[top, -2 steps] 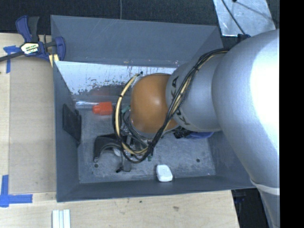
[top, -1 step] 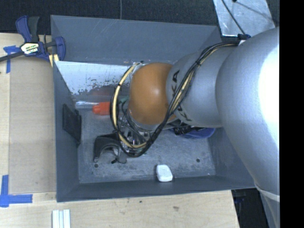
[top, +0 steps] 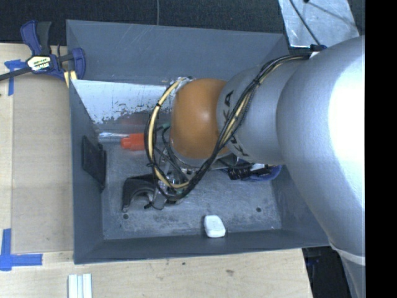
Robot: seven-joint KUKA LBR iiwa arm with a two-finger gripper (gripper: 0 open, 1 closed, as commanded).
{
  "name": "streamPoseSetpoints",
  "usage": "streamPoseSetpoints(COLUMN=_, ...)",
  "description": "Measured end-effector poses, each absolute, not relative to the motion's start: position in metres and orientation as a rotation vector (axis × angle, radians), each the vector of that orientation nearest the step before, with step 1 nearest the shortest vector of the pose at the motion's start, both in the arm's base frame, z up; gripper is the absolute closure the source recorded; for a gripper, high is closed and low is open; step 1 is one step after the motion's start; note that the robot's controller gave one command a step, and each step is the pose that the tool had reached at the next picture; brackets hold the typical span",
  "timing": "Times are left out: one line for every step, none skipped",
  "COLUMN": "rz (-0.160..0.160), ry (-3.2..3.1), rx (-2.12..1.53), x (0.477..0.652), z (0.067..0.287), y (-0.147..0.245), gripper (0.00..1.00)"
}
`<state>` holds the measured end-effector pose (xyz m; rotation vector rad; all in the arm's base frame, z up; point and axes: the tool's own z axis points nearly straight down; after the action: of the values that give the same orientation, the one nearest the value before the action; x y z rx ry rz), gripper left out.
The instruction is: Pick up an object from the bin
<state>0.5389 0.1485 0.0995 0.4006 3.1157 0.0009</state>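
Observation:
My gripper (top: pixel 162 190) is low in the bin's middle, mostly hidden under the arm's orange cover and cables. It hangs right at a black curved thing (top: pixel 136 190) on the bin floor, at that thing's right end. Whether it touches it I cannot tell. A clear tube with an orange cap (top: pixel 127 141) lies just behind, toward the back wall. A small white rounded block (top: pixel 214 226) rests near the front wall, to the gripper's right.
A flat black rectangular piece (top: pixel 93 160) leans on the left wall. A blue and black thing (top: pixel 255 172) pokes out from under the arm at the right. The arm covers the back part of the bin's right half.

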Motion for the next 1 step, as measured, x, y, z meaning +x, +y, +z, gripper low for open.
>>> streamPoseSetpoints(rz=-0.001, ry=3.095, rx=0.545, x=0.5330, z=0.0689, y=0.1488, gripper=0.00)
